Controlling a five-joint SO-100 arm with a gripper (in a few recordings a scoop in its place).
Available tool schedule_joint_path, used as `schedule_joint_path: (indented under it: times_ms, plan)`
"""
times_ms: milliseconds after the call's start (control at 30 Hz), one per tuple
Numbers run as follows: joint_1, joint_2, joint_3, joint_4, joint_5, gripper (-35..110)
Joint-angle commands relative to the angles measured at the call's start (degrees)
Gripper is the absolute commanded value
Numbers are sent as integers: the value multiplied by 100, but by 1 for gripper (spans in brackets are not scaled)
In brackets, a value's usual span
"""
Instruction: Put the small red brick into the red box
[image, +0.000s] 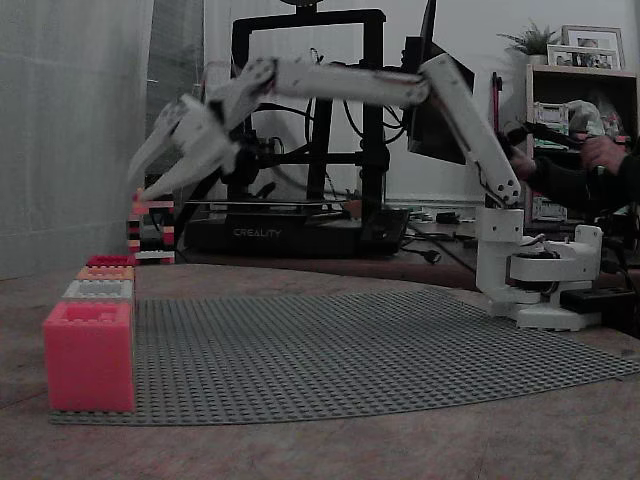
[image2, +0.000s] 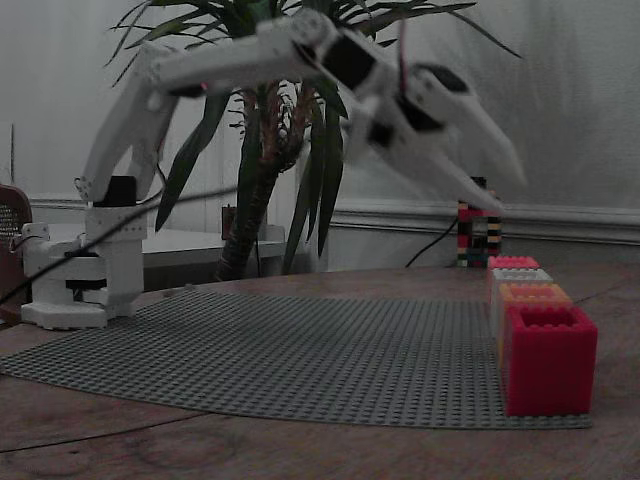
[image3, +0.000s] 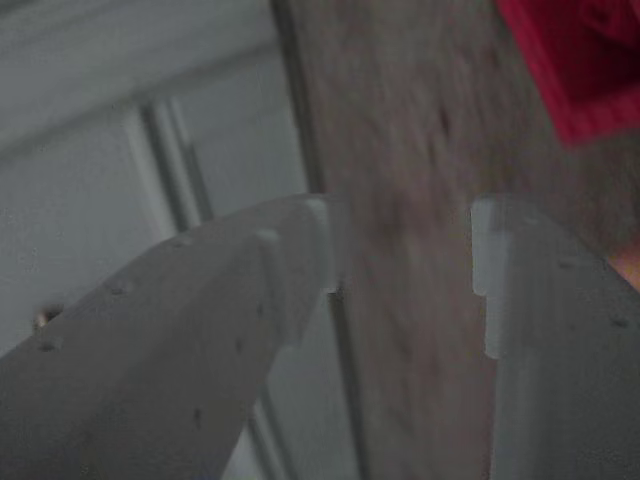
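Red box at baseplate edge; end effector nearly closed, well above.

red box blurred — cut off, gripper smeared

A home hobby room: a Creality 3D printer stands behind the wooden surface, a shelf holds framed photos, and a large potted plant grows before a panelled wall.
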Motion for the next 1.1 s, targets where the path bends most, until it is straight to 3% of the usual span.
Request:
schedule_joint_path:
  times_ms: [0,267,433,700,1067]
  plan:
    - [-290,2065,1811,26,-404,8]
    - [-861,4975,6205,-246,-1283,5]
    - [-1169,6627,8077,-141,-1424,4]
    - [-1222,8754,9861,334,-1327,3]
    - [-1222,10758,10547,1424,-870,1]
